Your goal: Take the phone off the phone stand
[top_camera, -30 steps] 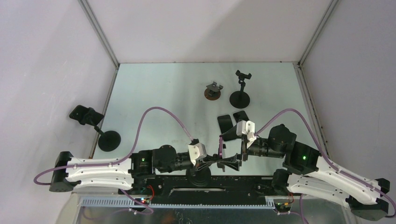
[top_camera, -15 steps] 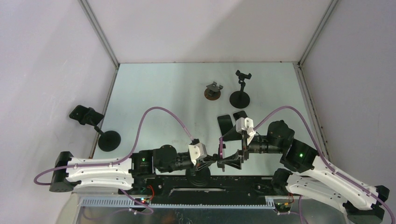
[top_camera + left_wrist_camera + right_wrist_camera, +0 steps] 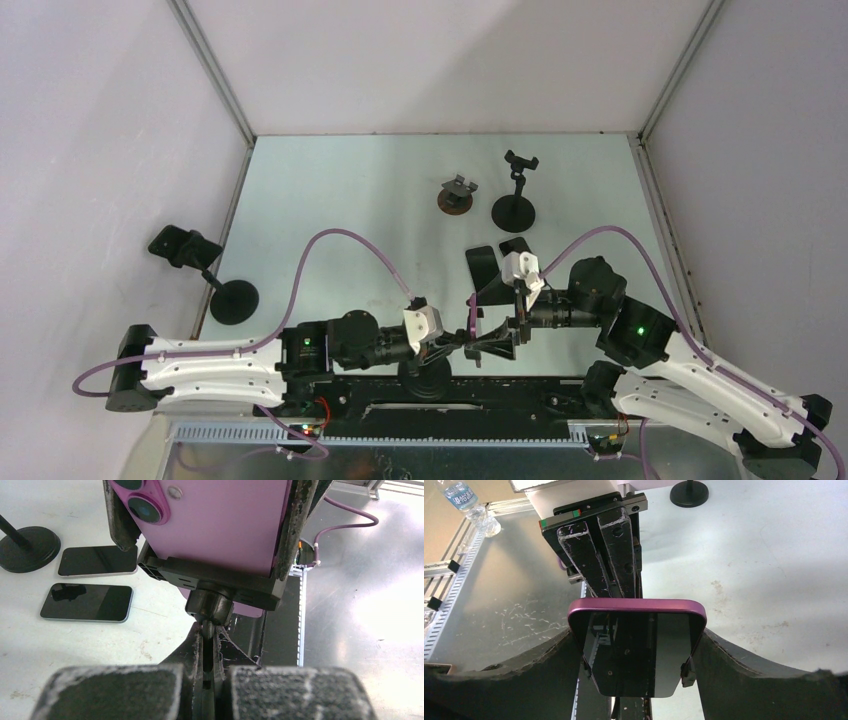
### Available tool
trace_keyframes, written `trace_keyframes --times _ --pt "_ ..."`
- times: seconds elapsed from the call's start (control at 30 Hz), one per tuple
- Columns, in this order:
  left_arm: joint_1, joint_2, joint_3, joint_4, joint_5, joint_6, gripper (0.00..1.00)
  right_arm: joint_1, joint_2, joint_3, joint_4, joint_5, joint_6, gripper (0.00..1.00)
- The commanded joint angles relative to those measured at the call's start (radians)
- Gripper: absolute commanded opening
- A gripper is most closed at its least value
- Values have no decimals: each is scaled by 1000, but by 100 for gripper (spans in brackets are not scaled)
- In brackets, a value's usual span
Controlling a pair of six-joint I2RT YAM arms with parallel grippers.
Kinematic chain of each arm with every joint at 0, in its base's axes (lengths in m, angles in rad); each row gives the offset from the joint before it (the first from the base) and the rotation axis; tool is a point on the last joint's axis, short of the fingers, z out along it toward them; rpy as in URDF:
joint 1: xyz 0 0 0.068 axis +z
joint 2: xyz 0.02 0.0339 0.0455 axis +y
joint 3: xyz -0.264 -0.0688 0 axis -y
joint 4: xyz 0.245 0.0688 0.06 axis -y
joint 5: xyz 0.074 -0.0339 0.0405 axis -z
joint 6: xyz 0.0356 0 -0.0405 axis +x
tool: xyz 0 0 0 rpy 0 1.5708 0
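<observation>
Left jaws: clenched on stem of black plastic phone stand (image 3: pixel 220 580).
Right jaws: flanking purple glass-faced phone (image 3: pixel 636 645) at 3 and 9 o'clock; grip cannot be told.
Likely risk: an unseated pinch slips off the slick edges.

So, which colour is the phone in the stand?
The phone is pinkish purple, best seen in the left wrist view.

No legible text, brand, number or sign in any view. Right wrist view, upper left corner: a clear plastic bottle (image 3: pixel 468 506) bears a blue label (image 3: pixel 459 499) with pale characters, too small and blurred to read. Left wrist view: the pink back of the phone (image 3: pixel 215 525) shows only its camera lenses on the visible part. Top external view: any markings are too small to resolve.
</observation>
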Motion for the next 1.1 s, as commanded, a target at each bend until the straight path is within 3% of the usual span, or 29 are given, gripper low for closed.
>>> trace_keyframes --times 0.0,0.1,0.17,0.2,0.27,0.43,0.57,0.9,1.0,1.07 --pt "-1 -39 32 158 -10 -7 0 -3 -10 -1 49 39 -10 55" --pt "-1 -40 29 159 -14 -10 0 0 -17 -13 59 36 -31 45" --pt "-1 -40 30 158 -26 -13 0 3 -25 -20 61 37 -59 23" --pt "-1 -40 30 157 -30 -13 0 4 -30 -21 59 39 -81 7" --pt "0 -40 32 156 -39 -14 0 4 -39 -22 54 31 -109 0" --pt "0 -39 28 166 -41 -9 0 22 -43 -23 43 -56 -215 0" --pt "-1 -33 18 185 -47 -7 0 76 -43 -23 31 -12 -288 0" --pt "0 -55 -79 346 -81 40 0 55 26 -23 33 -144 -373 0" --pt "-1 -56 -97 365 -79 57 5 48 48 -23 44 -166 -365 0" --pt "0 -55 -106 376 -78 57 15 47 59 -24 48 -171 -359 0"
